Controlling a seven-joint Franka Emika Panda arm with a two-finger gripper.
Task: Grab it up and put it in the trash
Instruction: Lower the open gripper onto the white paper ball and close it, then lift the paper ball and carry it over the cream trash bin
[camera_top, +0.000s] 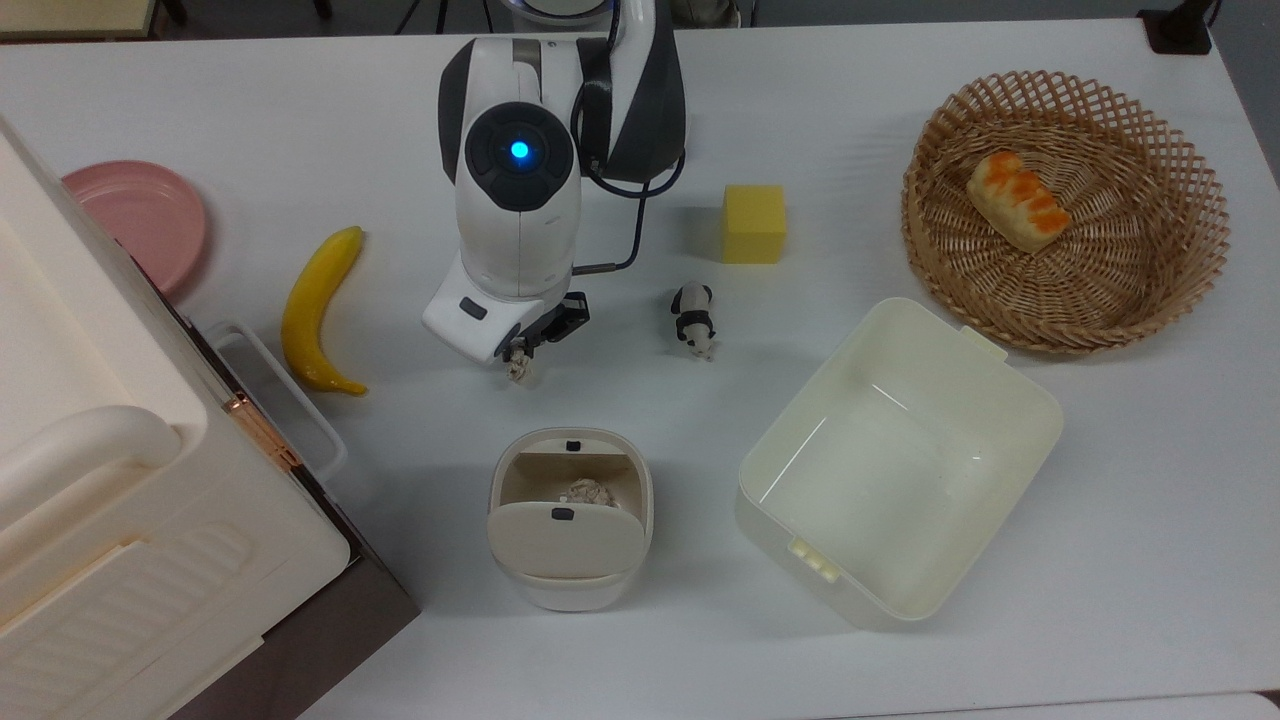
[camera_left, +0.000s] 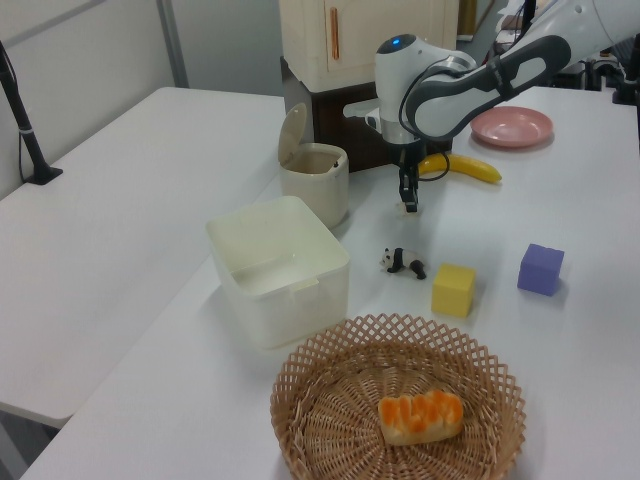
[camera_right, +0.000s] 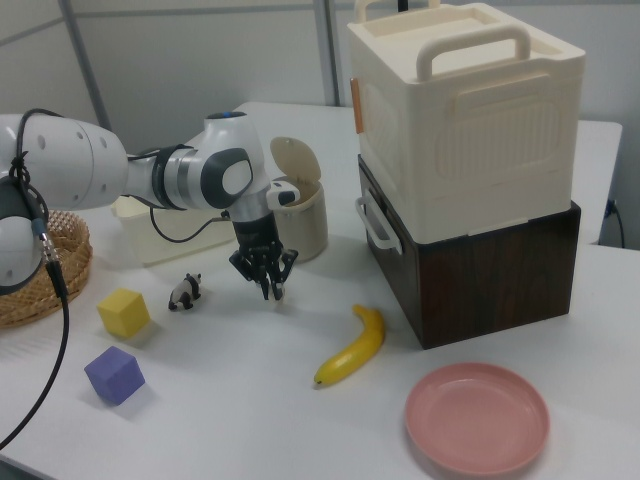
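Where paper ball (camera_top: 517, 369) is held, white table (camera_top: 900, 660).

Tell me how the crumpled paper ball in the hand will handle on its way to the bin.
The crumpled paper ball is probably very light; the hand has only just closed on it, down at the table. Its creased, squashed look suggests it deforms rather than slips. Released over the open bin, it would likely drop without rolling far.

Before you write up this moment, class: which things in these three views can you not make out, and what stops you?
- Paper ball in the gripper: the top view's arm covers most of it; too small in the left view.
- Trash bin contents: the raised lid hides part of the inside in the top view.
- Stacked box: cut off by the top view's left edge.
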